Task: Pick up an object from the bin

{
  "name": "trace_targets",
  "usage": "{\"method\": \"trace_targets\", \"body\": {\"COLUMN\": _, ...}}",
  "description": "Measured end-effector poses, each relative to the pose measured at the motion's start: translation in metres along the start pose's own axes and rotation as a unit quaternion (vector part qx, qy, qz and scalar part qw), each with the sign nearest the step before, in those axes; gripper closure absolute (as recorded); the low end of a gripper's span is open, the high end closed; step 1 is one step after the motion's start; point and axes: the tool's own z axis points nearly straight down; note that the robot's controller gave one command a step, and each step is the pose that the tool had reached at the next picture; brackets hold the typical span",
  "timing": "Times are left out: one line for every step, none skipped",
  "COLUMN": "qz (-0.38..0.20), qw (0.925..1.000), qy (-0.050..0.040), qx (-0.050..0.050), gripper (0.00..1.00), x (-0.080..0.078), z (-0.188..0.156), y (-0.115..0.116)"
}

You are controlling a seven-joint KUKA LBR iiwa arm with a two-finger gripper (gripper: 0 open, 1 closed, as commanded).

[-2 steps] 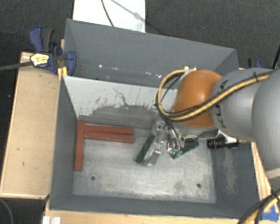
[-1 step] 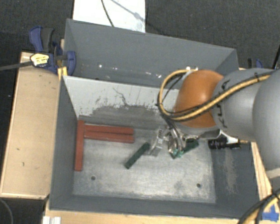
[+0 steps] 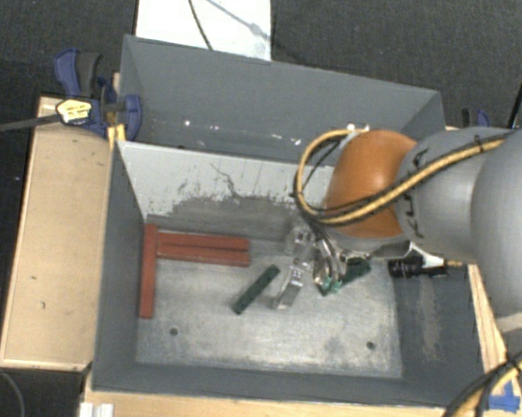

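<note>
The gripper [image 3: 289, 289] hung low at frame centre, just right of the short dark green flat bar [image 3: 255, 290] lying slantwise in the grey metal bin [image 3: 319, 347], which seemed the likeliest pick. Whether it was open could not be told, and nothing showed in its hold.

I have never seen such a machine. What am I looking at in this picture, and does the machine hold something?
This is a robot arm with an orange cover at its wrist. It reaches from the right into a grey metal bin. One camera looks down on the bin from above, a little to one side. At the arm's end is its gripper, low over the bin floor. On the floor lie a red-brown L-shaped piece at the left and a small dark green bar, close beside the gripper. Nothing can be seen held.
</note>
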Motion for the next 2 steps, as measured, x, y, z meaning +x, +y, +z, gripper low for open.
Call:
{"method": "trace_targets", "body": {"qz": 0.09, "qw": 0.9959, "qy": 0.0002, "qx": -0.001, "gripper": 0.0, "x": 0.0351, "z": 0.0003, "y": 0.0931}}
{"method": "trace_targets", "body": {"qz": 0.092, "qw": 0.9957, "qy": 0.0, "qx": 0.001, "gripper": 1.0, "x": 0.0336, "z": 0.0001, "y": 0.0892}}
